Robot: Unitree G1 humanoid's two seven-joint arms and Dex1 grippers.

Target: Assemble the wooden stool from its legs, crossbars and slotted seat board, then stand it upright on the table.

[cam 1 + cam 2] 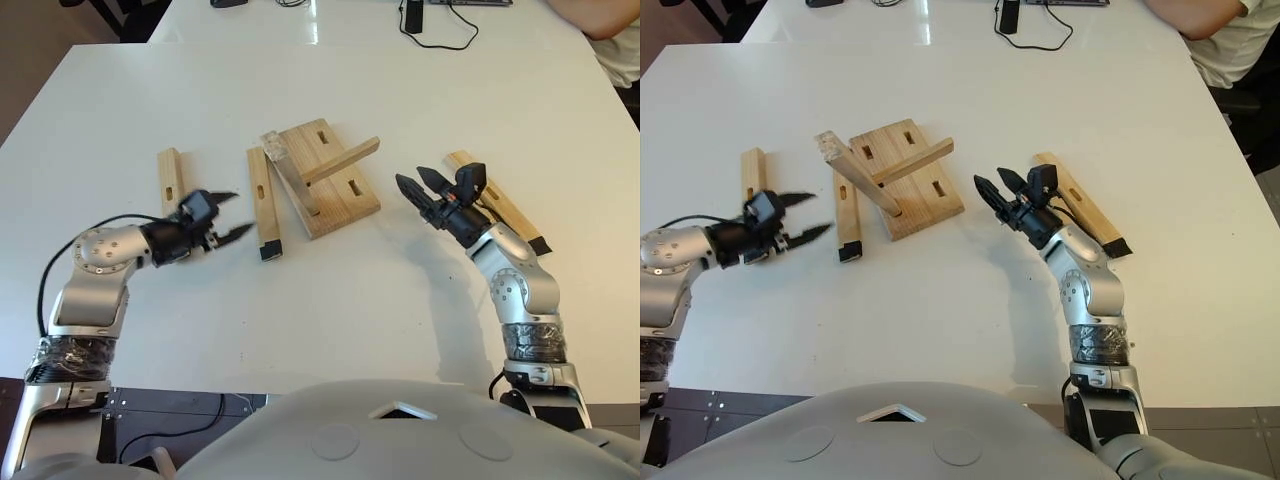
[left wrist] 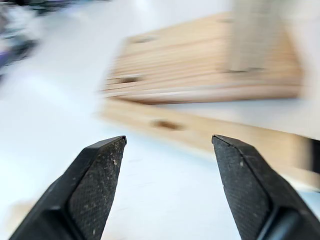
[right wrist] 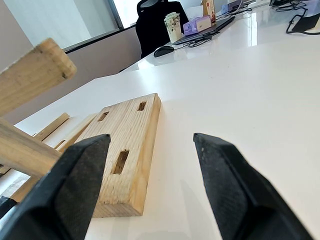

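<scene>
The slotted seat board (image 1: 345, 195) lies flat mid-table, with two legs plugged into it: one (image 1: 342, 160) points right, the other (image 1: 288, 172) leans toward the far left. A loose leg with a black foot (image 1: 263, 203) lies just left of the board. My left gripper (image 1: 225, 216) is open, close to that leg's near end; the leg (image 2: 210, 132) and the board (image 2: 200, 60) show beyond its open fingers. My right gripper (image 1: 421, 184) is open and empty, right of the board (image 3: 127, 150). Another black-footed leg (image 1: 505, 207) lies behind it.
Another loose leg lies at the left, beyond my left arm. A black cable and device (image 1: 415, 20) lie on the table behind. A person's arm (image 1: 595, 18) rests at the far right corner. Bare white tabletop (image 1: 350, 300) spreads in front.
</scene>
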